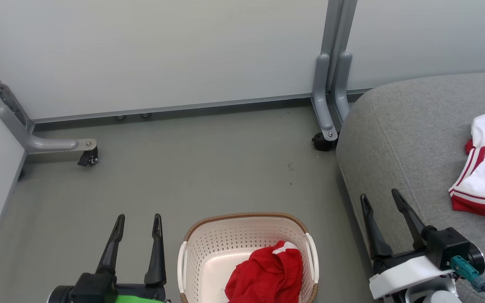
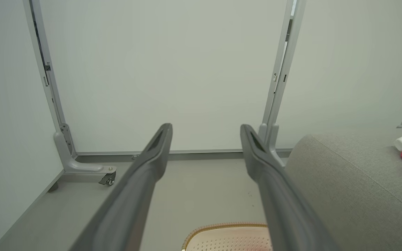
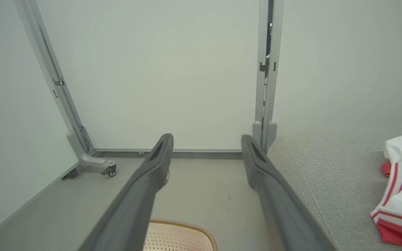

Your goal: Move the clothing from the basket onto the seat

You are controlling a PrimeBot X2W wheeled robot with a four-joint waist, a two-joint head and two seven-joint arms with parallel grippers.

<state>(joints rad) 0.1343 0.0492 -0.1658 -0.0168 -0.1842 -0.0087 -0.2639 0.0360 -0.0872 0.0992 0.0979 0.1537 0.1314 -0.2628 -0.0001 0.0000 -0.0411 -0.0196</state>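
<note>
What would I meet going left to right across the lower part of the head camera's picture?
The left gripper, jaws open → basket holding a red garment → right gripper, jaws open → red-and-white garment lying on the grey seat.

We're in a staged test bay here, a lab corner dressed up as a bit of home. Pale partition panels (image 1: 162, 54) close it in, hung on grey metal posts (image 1: 338, 33) whose feet ride on small black casters (image 1: 91, 159), and the floor (image 1: 209, 168) is bare, smooth grey. The homely props sit right inside those rolling walls: a light-grey upholstered seat (image 1: 411, 139) and a cream perforated laundry basket (image 1: 225, 240) on the floor with red sports clothing (image 1: 267, 273) in it.
</note>
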